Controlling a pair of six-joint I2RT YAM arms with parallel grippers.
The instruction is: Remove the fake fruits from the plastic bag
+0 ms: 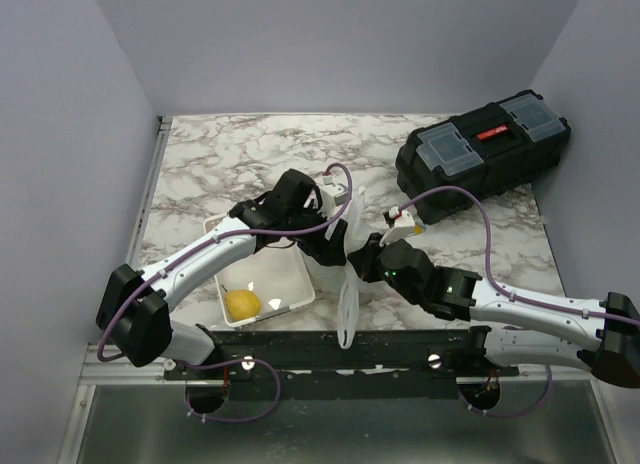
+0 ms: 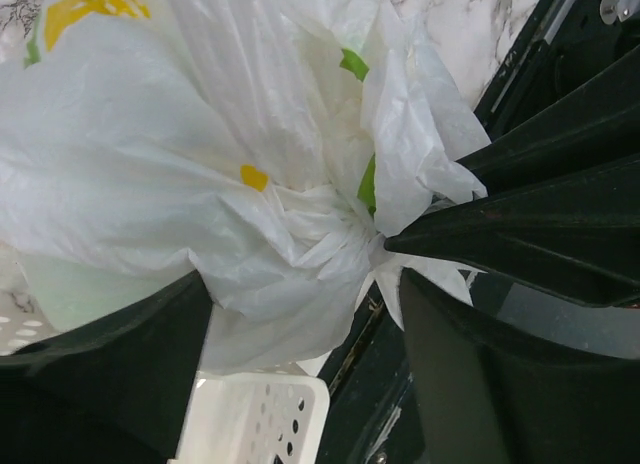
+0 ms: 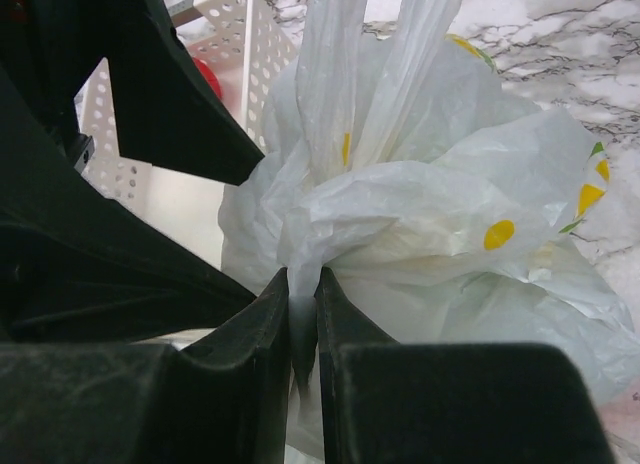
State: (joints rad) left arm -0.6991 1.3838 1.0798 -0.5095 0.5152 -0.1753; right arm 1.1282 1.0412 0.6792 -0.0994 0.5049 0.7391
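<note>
The plastic bag point(image 1: 340, 234) stands crumpled at the tray's right edge, between my two grippers. It is white with yellow and green printed spots. My right gripper point(image 3: 303, 284) is shut on a gathered bunch of the bag point(image 3: 420, 204); in the top view it point(image 1: 364, 260) sits at the bag's right side. My left gripper point(image 2: 305, 299) is open, its fingers point(image 2: 110, 374) wide apart with a fold of the bag point(image 2: 200, 164) hanging between them; in the top view it point(image 1: 325, 244) is at the bag's left side. The fake fruits in view are in the tray.
A white perforated tray point(image 1: 288, 274) lies left of the bag and holds a yellow pear-like fruit point(image 1: 242, 304); a red apple point(image 3: 207, 79) shows in it in the right wrist view. A black toolbox point(image 1: 485, 154) stands at the back right. A bag handle point(image 1: 347, 319) hangs towards the near edge.
</note>
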